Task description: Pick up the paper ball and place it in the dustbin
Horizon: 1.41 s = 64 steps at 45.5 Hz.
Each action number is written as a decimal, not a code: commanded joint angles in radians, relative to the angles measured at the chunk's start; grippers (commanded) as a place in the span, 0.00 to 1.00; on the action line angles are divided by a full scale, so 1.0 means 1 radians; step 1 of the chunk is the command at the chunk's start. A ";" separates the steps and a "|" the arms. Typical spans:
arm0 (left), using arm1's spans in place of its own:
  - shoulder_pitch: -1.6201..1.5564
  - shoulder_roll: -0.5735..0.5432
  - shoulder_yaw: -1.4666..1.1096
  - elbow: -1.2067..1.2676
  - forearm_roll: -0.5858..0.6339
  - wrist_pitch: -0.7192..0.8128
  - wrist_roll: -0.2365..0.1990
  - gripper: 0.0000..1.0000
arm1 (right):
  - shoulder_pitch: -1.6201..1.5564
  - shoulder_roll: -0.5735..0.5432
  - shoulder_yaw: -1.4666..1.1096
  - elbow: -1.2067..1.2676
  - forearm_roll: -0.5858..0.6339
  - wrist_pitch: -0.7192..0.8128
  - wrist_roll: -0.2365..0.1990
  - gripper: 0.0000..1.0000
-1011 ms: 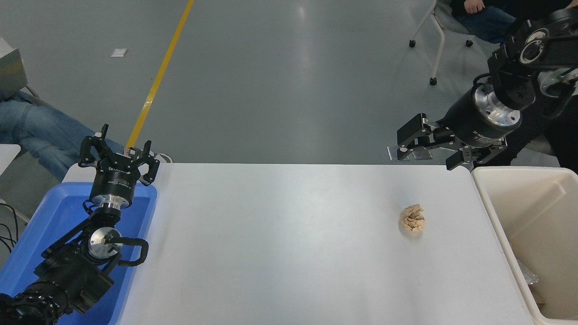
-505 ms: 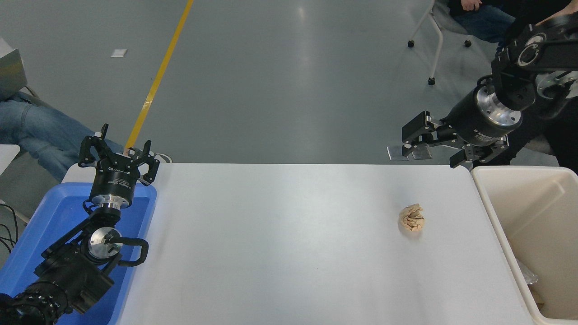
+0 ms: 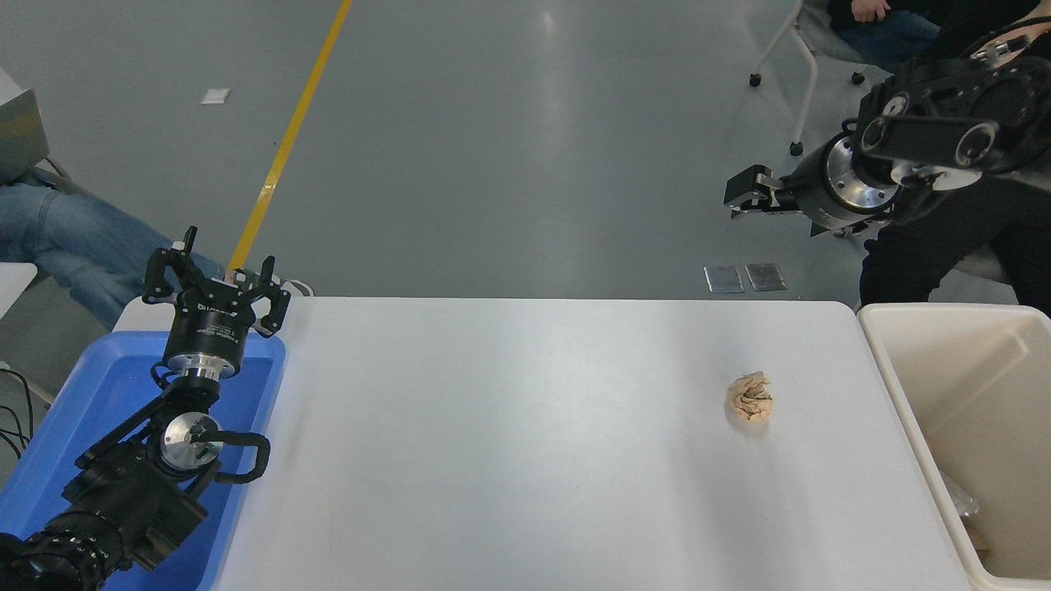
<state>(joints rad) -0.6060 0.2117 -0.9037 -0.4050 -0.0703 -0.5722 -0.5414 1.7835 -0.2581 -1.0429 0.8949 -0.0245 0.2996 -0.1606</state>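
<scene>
The left gripper (image 3: 215,277) is parked at about 9 o'clock in the head view, above the blue tray (image 3: 49,460), its fingers spread apart and holding nothing. It is well apart from everything the task concerns.

Moving right across the white table (image 3: 509,427), the paper ball (image 3: 749,397) lies alone at about 4 o'clock, near the table's right end and just short of the dustbin (image 3: 891,361), whose cream rim runs along that edge. The ball is a lumpy wad with no clear long axis, so I judge any approach angle would serve.

The right gripper (image 3: 751,197) is at about 2 o'clock, high over the floor past the table's far edge. The ball lies toward 6 o'clock from it, almost straight below in the picture, and the right arm is far nearer to it than the left. The gripper is turned nearly edge-on (its fingers overlap), so I cannot tell whether they are apart or together.

Compared with a second ago, the right gripper has moved back and rolled, away from the table edge. The ball has not moved.
</scene>
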 commanded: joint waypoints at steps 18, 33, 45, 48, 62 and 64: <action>0.000 0.000 0.000 0.000 0.000 0.000 0.000 0.99 | -0.409 0.117 0.004 -0.241 0.011 -0.286 -0.002 1.00; 0.000 0.000 0.000 0.000 0.000 0.000 0.000 0.99 | -0.598 0.118 0.185 -0.246 0.017 -0.303 0.000 1.00; 0.000 0.000 0.000 0.000 0.000 0.000 0.000 0.99 | -0.656 0.114 0.192 -0.254 0.011 -0.327 0.000 1.00; 0.000 0.000 0.000 0.000 0.000 0.000 0.000 0.99 | -0.667 0.114 0.192 -0.266 0.012 -0.336 0.000 1.00; 0.000 0.000 -0.001 0.002 0.000 0.000 0.000 0.99 | -0.681 0.114 0.196 -0.271 0.015 -0.346 0.004 1.00; 0.000 0.000 0.000 0.000 0.000 0.000 0.000 0.99 | -0.684 0.114 0.199 -0.271 0.015 -0.346 0.009 1.00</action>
<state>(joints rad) -0.6059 0.2117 -0.9034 -0.4050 -0.0705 -0.5722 -0.5414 1.1209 -0.1450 -0.8546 0.6297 -0.0097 -0.0386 -0.1600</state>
